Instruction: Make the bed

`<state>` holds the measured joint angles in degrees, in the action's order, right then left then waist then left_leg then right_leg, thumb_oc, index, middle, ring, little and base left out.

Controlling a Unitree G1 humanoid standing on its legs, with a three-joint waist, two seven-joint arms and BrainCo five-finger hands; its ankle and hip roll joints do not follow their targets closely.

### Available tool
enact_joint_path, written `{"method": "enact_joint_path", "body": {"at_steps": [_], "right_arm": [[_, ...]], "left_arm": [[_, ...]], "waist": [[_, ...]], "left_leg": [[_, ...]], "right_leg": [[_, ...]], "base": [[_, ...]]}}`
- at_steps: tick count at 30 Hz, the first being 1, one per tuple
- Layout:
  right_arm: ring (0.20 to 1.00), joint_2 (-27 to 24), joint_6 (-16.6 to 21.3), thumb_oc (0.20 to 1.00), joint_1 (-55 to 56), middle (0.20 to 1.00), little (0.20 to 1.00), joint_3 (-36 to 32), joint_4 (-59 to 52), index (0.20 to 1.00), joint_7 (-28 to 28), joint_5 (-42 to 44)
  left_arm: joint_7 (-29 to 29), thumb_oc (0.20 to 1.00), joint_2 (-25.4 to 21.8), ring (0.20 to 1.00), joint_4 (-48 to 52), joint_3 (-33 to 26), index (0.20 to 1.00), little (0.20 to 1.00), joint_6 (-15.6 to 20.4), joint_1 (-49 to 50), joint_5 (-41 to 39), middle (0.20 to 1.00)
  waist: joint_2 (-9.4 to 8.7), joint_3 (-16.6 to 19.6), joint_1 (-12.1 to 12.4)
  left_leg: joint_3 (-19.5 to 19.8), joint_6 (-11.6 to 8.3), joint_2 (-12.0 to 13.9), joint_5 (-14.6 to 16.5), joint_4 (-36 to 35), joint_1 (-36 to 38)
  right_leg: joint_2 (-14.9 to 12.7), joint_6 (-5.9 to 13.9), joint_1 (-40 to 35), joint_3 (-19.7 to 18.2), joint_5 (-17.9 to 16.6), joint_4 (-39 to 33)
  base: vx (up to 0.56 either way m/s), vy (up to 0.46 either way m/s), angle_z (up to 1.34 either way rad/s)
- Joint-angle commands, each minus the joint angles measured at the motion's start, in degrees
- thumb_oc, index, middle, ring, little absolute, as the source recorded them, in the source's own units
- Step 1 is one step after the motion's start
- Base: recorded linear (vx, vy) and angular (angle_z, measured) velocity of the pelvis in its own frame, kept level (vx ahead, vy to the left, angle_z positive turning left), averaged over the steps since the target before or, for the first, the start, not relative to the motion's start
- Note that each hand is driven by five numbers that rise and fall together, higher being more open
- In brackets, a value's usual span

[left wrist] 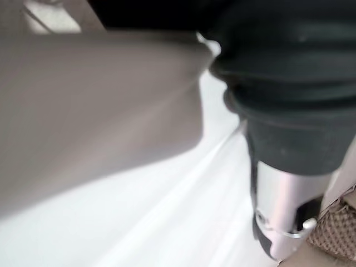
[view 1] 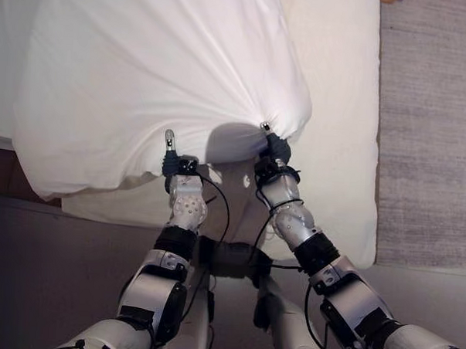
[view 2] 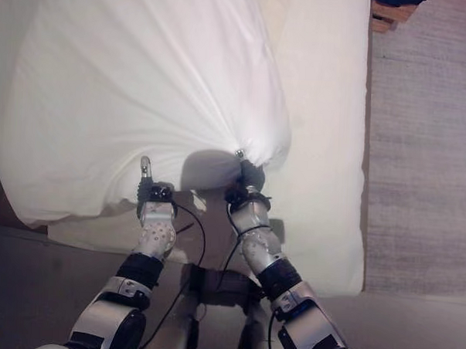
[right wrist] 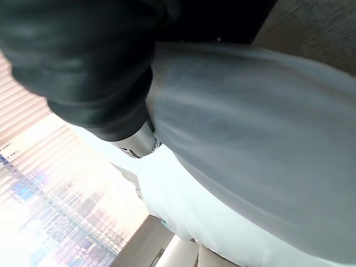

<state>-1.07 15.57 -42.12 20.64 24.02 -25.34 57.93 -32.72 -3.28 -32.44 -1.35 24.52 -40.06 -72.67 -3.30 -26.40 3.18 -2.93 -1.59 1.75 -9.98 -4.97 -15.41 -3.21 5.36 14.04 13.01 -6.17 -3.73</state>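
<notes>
A white duvet [view 1: 160, 71] hangs lifted and bunched over the bed's pale sheet [view 1: 336, 109]. My right hand [view 1: 274, 151] is at the duvet's near edge, and the folds run together into its grip, so it is shut on the cloth. My left hand [view 1: 174, 163] is open at the same edge a little further left. One of its fingers [view 1: 169, 138] lies straight on top of the cloth and the rest are under it. The right wrist view has grey-white duvet cloth [right wrist: 250, 144] stretched tight past the hand's dark cover.
The mattress corner [view 1: 346, 241] is close in front of me. A grey carpet [view 1: 428, 137] runs along the bed's right side. A wooden object [view 2: 391, 11] sits at the far right. A dark floor [view 1: 43, 267] and a brown bed frame [view 1: 1, 172] lie to the left.
</notes>
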Motion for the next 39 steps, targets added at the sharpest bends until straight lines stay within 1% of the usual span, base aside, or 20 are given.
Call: {"method": "enact_joint_path", "body": {"at_steps": [1, 4, 7, 8, 12, 19, 21, 22, 23, 24, 26, 30, 35, 39], "right_arm": [[0.2, -8.3, 10.3, 0.2, 9.8, 0.2, 0.2, -12.5, -5.2, 0.2, -0.4, -2.2], [0.2, -8.5, 10.1, 0.2, 10.5, 0.2, 0.2, -12.8, -5.4, 0.2, -0.3, -2.6], [0.2, -8.7, 9.7, 0.2, 11.0, 0.2, 0.2, -13.0, -5.2, 0.2, -0.7, -3.1], [0.2, -8.3, 9.6, 0.2, 11.5, 0.2, 0.2, -12.8, -5.4, 0.2, -0.6, -3.2], [0.2, -8.5, 9.4, 0.2, 12.3, 0.2, 0.2, -13.0, -5.3, 0.2, -0.2, -3.1], [0.2, -8.7, 8.4, 0.2, 14.4, 0.2, 0.2, -12.6, -5.1, 0.2, 1.7, -2.7], [0.2, -8.6, 7.9, 0.2, 15.4, 0.2, 0.2, -12.3, -5.3, 0.2, 3.1, -2.0], [0.2, -8.7, 7.7, 0.2, 15.7, 0.2, 0.2, -12.3, -5.3, 0.2, 3.5, -1.9], [0.2, -8.8, 7.4, 0.2, 16.2, 0.2, 0.2, -12.1, -5.4, 0.2, 4.2, -1.7], [0.2, -8.9, 7.2, 0.2, 16.4, 0.2, 0.2, -12.0, -5.5, 0.2, 4.6, -1.6], [0.2, -9.2, 6.7, 0.2, 17.1, 0.2, 0.2, -11.7, -5.7, 0.2, 5.6, -1.8], [0.2, -9.2, 6.0, 0.2, 18.5, 0.2, 0.2, -11.0, -6.3, 0.2, 7.2, -1.8], [0.2, -8.9, 5.3, 0.2, 20.1, 0.2, 0.2, -9.8, -7.1, 0.2, 9.0, -1.3], [0.2, -9.0, 4.1, 0.2, 21.7, 0.2, 0.2, -9.3, -7.6, 0.2, 10.4, -0.9]], "left_arm": [[-0.3, 1.0, -14.1, 1.0, -3.6, -11.6, 1.0, 1.0, 6.2, 5.4, 5.4, 1.0], [-0.7, 1.0, -15.4, 1.0, -2.1, -11.3, 1.0, 1.0, 6.4, 5.6, 7.3, 1.0], [-2.5, 1.0, -16.6, 1.0, -1.0, -11.6, 1.0, 1.0, 6.8, 5.3, 9.7, 1.0], [-3.0, 1.0, -16.3, 1.0, 0.7, -11.2, 1.0, 1.0, 7.4, 5.3, 10.8, 1.0], [-3.4, 1.0, -16.7, 1.0, 1.1, -11.5, 1.0, 1.0, 6.6, 6.0, 12.3, 1.0], [-1.1, 1.0, -19.5, 1.0, 0.6, -10.0, 1.0, 1.0, 4.2, 6.1, 13.1, 1.0], [1.7, 1.0, -20.3, 1.0, -0.6, -9.2, 1.0, 1.0, 2.3, 6.4, 11.3, 1.0], [2.3, 1.0, -20.6, 1.0, -0.9, -9.0, 1.0, 1.0, 2.0, 6.4, 10.9, 1.0], [4.0, 0.84, -21.0, 0.84, -1.3, -8.2, 0.84, 0.84, 0.8, 6.7, 9.9, 0.84], [5.1, 0.2, -21.4, 0.2, -1.8, -7.6, 0.2, 0.2, 0.2, 6.6, 9.6, 0.2], [7.1, 0.2, -22.4, 0.2, -2.3, -6.1, 0.2, 0.2, -1.4, 6.5, 9.5, 0.2], [9.4, 0.2, -23.6, 0.2, -2.7, -3.6, 0.2, 0.2, -4.0, 6.3, 10.6, 0.2], [10.4, 0.2, -24.1, 0.2, -1.5, -2.6, 0.2, 0.2, -4.4, 5.8, 11.1, 0.2], [12.2, 0.2, -23.8, 0.2, -0.1, -2.7, 0.2, 0.2, -5.1, 7.5, 10.8, 0.2]], "waist": [[-1.31, 5.3, -0.4], [-1.41, 5.1, -0.3], [-1.51, 5.0, -0.1], [-1.7, 4.8, -0.2], [-1.77, 4.6, -0.1], [-1.96, 4.1, -0.4], [-1.97, 4.0, -0.6], [-1.94, 4.0, -0.7], [-1.76, 3.7, -0.9], [-1.79, 3.6, -0.9], [-1.59, 3.3, -1.2], [-1.47, 2.9, -1.6], [-1.3, 2.4, -1.8], [-0.64, 2.4, -1.7]], "left_leg": [[-2.2, -0.87, -3.1, 6.1, 0.7, 2.1], [-2.1, -0.82, -3.2, 6.0, 0.7, 1.8], [-2.0, -0.82, -3.3, 6.0, 0.7, 1.6], [-2.1, -0.81, -3.4, 6.0, 0.8, 1.5], [-2.2, -0.78, -3.5, 6.0, 0.8, 1.3], [-2.4, -0.65, -3.6, 5.8, 0.6, 0.8], [-2.5, -0.62, -3.5, 5.7, 0.5, 0.8], [-2.4, -0.59, -3.5, 5.6, 0.5, 0.6], [-2.3, -0.6, -3.4, 5.9, 0.5, 0.9], [-2.3, -0.54, -3.5, 5.5, 0.4, 0.7], [-2.1, -0.59, -3.4, 5.7, 0.4, 0.7], [-1.9, -0.56, -3.2, 5.5, 0.4, 0.4], [-1.8, -0.68, -3.0, 5.3, 0.4, 0.5], [-1.6, -0.52, -2.8, 5.5, 0.6, 1.1]], "right_leg": [[-2.1, 2.74, 2.8, -3.5, -0.1, 3.1], [-2.3, 2.8, 3.0, -3.2, -0.2, 3.2], [-2.4, 2.85, 3.1, -3.0, -0.2, 3.5], [-2.5, 2.84, 3.3, -3.1, -0.2, 3.6], [-2.7, 2.85, 3.4, -3.1, -0.1, 3.8], [-2.9, 3.01, 4.1, -3.2, -0.4, 3.9], [-2.9, 3.03, 4.1, -3.2, -0.3, 4.0], [-2.9, 3.02, 4.3, -3.2, -0.4, 4.0], [-2.8, 3.08, 4.2, -3.3, 0.0, 4.2], [-2.9, 3.0, 4.5, -3.4, -0.3, 4.2], [-2.8, 2.97, 4.6, -3.6, 0.0, 4.6], [-2.7, 2.79, 5.2, -3.9, 0.1, 5.2], [-2.6, 2.52, 5.8, -4.1, 0.7, 6.5], [-2.6, 2.1, 6.5, -4.6, 2.7, 10.2]], "base": [[0.0, 0.0, 0.0], [0.0, 0.018, 0.02], [0.0, 0.02, 0.02], [0.0, 0.03, 0.02], [0.0, 0.028, 0.02], [0.0, 0.031, 0.05], [0.0, 0.0, 0.0], [0.01, 0.035, 0.02], [0.0, 0.031, 0.03], [0.0, 0.0, 0.0], [0.0, 0.0, 0.0], [-0.01, 0.004, 0.04], [0.0, 0.0, 0.01], [0.0, -0.006, 0.01]]}}
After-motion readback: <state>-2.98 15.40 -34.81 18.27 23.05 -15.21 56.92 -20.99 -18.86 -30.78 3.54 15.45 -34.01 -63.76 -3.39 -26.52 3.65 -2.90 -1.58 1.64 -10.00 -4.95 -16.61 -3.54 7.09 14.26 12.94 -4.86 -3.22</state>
